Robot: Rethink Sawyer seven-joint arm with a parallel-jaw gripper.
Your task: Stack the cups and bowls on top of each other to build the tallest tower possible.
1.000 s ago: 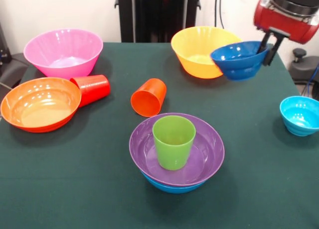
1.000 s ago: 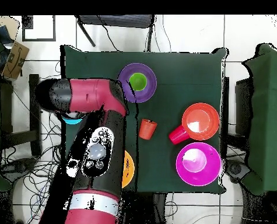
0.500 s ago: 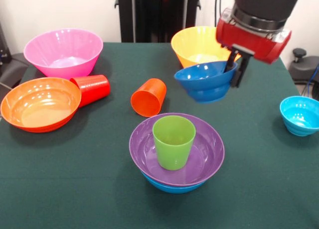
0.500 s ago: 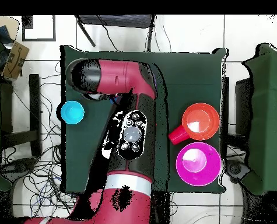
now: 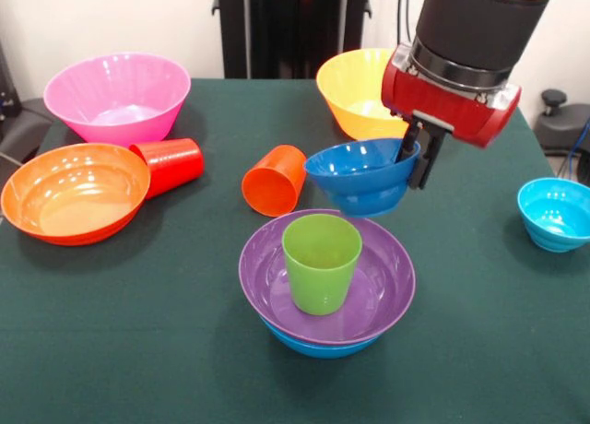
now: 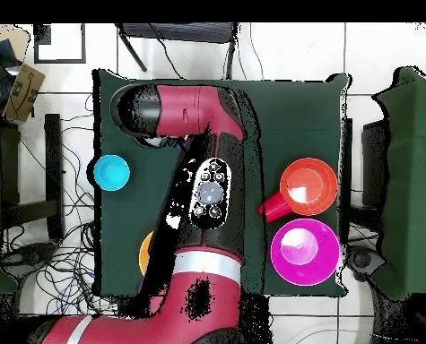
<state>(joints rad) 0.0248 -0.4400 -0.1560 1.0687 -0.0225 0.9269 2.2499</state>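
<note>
Tower (image 5: 326, 286) so far: glossy purple plastic bowl (image 5: 369, 300) nested in a blue bowl (image 5: 318, 345), with a slightly tapered lime green plastic cup (image 5: 321, 263) upright inside, at the near middle of the dark green cloth table (image 5: 138, 332). Gripper (image 5: 412, 159) pinches the rim of a small ribbed dark blue bowl (image 5: 358, 177), held aloft just above and behind the green cup. Orange tumbler (image 5: 275, 180) and red tumbler (image 5: 171, 164) lie on their sides. Small cyan bowl (image 5: 555, 214) sits well apart.
</note>
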